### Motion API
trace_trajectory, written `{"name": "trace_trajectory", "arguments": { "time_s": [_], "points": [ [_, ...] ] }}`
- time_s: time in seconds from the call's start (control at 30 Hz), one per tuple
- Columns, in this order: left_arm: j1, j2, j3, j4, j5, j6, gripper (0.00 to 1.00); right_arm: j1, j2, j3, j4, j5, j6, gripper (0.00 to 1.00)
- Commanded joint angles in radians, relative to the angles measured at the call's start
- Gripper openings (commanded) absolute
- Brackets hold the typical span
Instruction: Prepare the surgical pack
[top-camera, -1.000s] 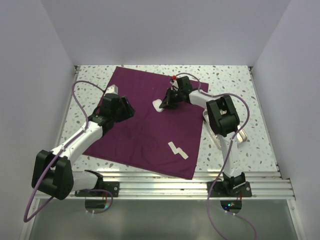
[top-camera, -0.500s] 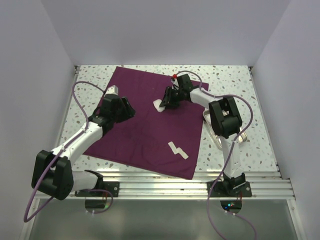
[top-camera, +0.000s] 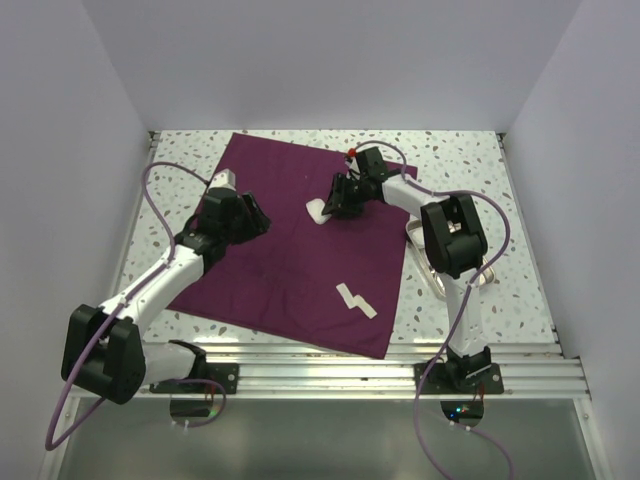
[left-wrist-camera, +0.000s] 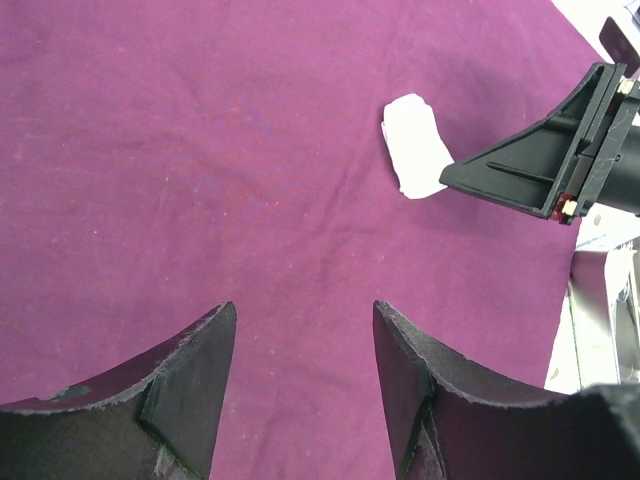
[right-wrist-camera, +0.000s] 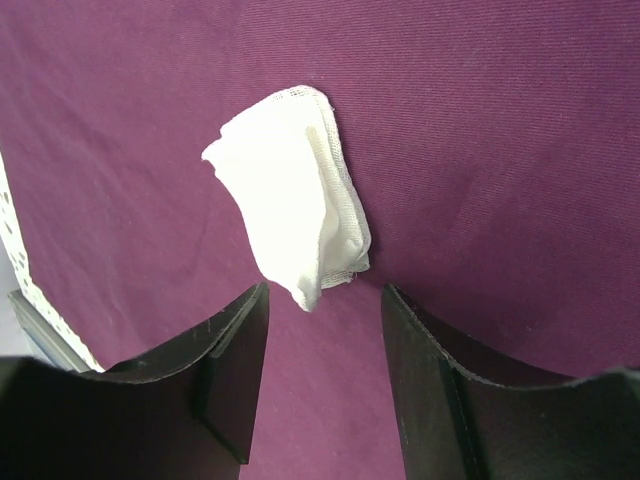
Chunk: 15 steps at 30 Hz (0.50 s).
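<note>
The purple cloth (top-camera: 290, 255) of the surgical pack lies spread flat on the table. A crumpled white gauze square (top-camera: 316, 211) (right-wrist-camera: 295, 215) (left-wrist-camera: 415, 146) rests on its far middle. My right gripper (top-camera: 336, 205) (right-wrist-camera: 325, 300) is open just to the right of the gauze, which lies free in front of the fingertips. A second white gauze piece (top-camera: 354, 299) lies near the cloth's front right. My left gripper (top-camera: 246, 215) (left-wrist-camera: 305, 320) hovers open over bare cloth at the left, holding nothing.
A silver metal tray (top-camera: 480, 272) sits on the speckled table right of the cloth, partly hidden by the right arm. White walls close in the table on three sides. The aluminium rail (top-camera: 330, 365) runs along the near edge.
The right gripper has opened and let go of the gauze square, which now lies on the cloth. The left arm has barely moved.
</note>
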<state>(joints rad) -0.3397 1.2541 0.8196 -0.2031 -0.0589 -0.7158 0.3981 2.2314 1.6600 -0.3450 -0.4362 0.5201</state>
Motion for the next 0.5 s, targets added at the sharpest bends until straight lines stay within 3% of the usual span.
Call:
{"name": "trace_trajectory", "arguments": {
  "time_s": [0.0, 0.47],
  "points": [
    [0.008, -0.021, -0.01, 0.034, -0.001, 0.022, 0.61, -0.004, -0.007, 0.029, 0.008, -0.001, -0.009, 0.53],
    [0.008, -0.016, -0.008, 0.041, 0.005, 0.022, 0.61, -0.004, 0.039, 0.047, 0.034, -0.019, 0.08, 0.47]
  ]
}}
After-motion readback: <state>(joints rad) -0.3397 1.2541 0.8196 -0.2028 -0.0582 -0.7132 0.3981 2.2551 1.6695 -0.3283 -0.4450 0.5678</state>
